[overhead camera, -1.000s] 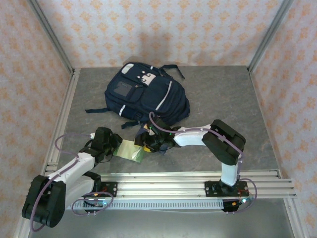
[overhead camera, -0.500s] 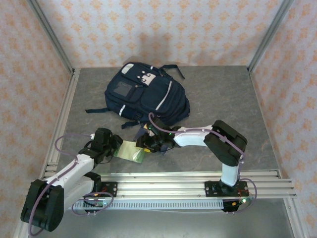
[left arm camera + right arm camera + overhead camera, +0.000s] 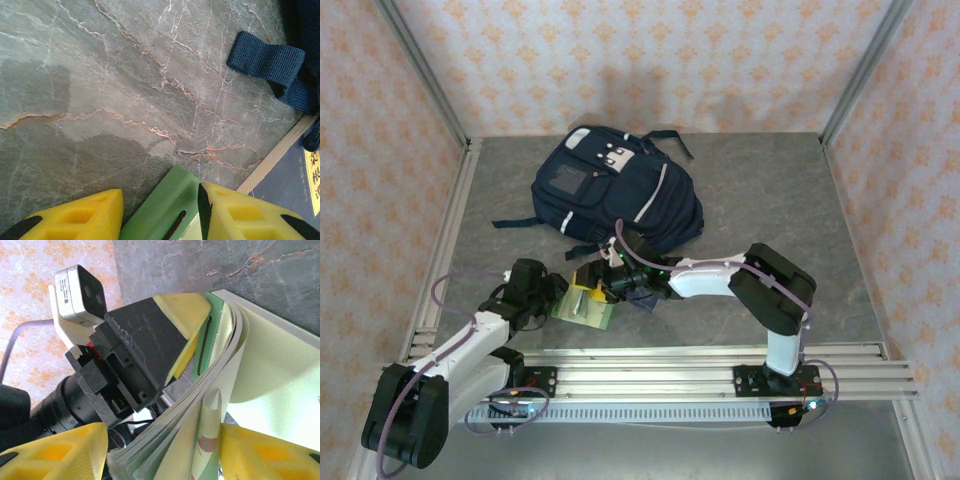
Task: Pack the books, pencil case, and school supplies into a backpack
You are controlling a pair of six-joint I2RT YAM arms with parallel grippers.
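The backpack (image 3: 620, 195) lies flat at the far middle of the table (image 3: 770, 200), its white-grey pocket patches facing up. The marks on the patches are too small to read, and what it holds cannot be seen. One dark strap (image 3: 265, 59) trails onto the stone surface towards the near side. Just near of it lies a navy book (image 3: 285, 185) with a yellow label whose characters are cut off and cannot be read. At the near left sits the green-edged packet (image 3: 582, 306), its pale pages fanned. The left gripper (image 3: 161, 195) pinches the packet's green edge at a middling width. The right gripper (image 3: 164, 432) straddles the pages; whether it clamps them I cannot tell.
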